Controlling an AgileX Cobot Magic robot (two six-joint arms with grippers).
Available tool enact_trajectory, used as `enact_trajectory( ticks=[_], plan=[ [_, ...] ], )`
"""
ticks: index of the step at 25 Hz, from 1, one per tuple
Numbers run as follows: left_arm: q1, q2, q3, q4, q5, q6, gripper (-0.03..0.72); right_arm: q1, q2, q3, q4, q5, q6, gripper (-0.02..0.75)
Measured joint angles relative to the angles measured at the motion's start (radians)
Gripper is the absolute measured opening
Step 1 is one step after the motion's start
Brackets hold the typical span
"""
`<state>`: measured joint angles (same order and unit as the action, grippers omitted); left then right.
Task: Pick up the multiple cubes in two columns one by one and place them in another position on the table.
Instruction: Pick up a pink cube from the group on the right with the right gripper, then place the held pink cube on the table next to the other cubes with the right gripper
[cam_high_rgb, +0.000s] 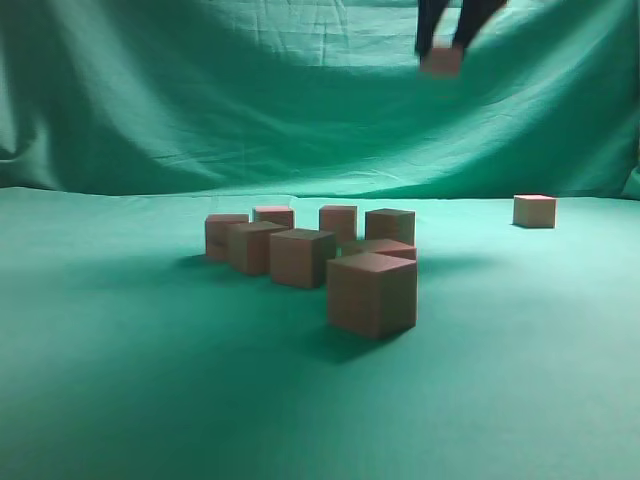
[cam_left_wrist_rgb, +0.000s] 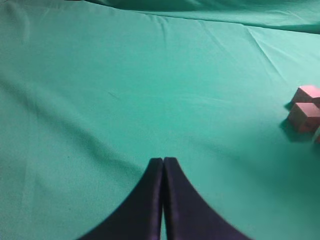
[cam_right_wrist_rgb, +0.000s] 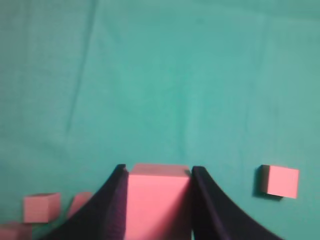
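Note:
Several pinkish-tan cubes (cam_high_rgb: 300, 257) stand in two columns on the green table (cam_high_rgb: 120, 380), the nearest one (cam_high_rgb: 372, 293) at the front. One cube (cam_high_rgb: 535, 210) sits alone at the far right, also seen in the right wrist view (cam_right_wrist_rgb: 280, 181). High above the table, my right gripper (cam_high_rgb: 442, 50) is shut on a cube (cam_right_wrist_rgb: 158, 200), which fills the gap between its black fingers (cam_right_wrist_rgb: 112, 200). My left gripper (cam_left_wrist_rgb: 163, 161) is shut and empty, low over bare cloth; two cubes (cam_left_wrist_rgb: 305, 115) lie at the right edge of its view.
A wrinkled green cloth backdrop (cam_high_rgb: 250, 90) hangs behind the table. Bare green cloth spreads to the left and in front of the cube columns. Two or three cubes (cam_right_wrist_rgb: 42, 207) show at the lower left of the right wrist view.

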<state>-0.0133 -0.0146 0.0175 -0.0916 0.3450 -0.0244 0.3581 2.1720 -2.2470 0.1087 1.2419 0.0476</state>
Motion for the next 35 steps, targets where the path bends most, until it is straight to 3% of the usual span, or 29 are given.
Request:
enact_trajectory(
  ticks=[8, 13, 21, 27, 35],
  plan=[
    [0.000, 0.000, 0.000, 0.000, 0.000, 0.000, 0.000, 0.101, -0.291, 0.085, 0.008, 0.017, -0.036, 0.262],
    [0.000, 0.000, 0.000, 0.000, 0.000, 0.000, 0.000, 0.215, -0.470, 0.374, 0.011, -0.018, -0.056, 0.262],
    [0.000, 0.000, 0.000, 0.000, 0.000, 0.000, 0.000, 0.408, -0.715, 0.874, 0.023, -0.247, -0.088, 0.262],
    [0.000, 0.000, 0.000, 0.000, 0.000, 0.000, 0.000, 0.543, -0.729, 1.081, 0.075, -0.283, -0.242, 0.262],
    [0.000, 0.000, 0.000, 0.000, 0.000, 0.000, 0.000, 0.639, -0.591, 1.123, 0.093, -0.347, -0.450, 0.262]
  ],
)
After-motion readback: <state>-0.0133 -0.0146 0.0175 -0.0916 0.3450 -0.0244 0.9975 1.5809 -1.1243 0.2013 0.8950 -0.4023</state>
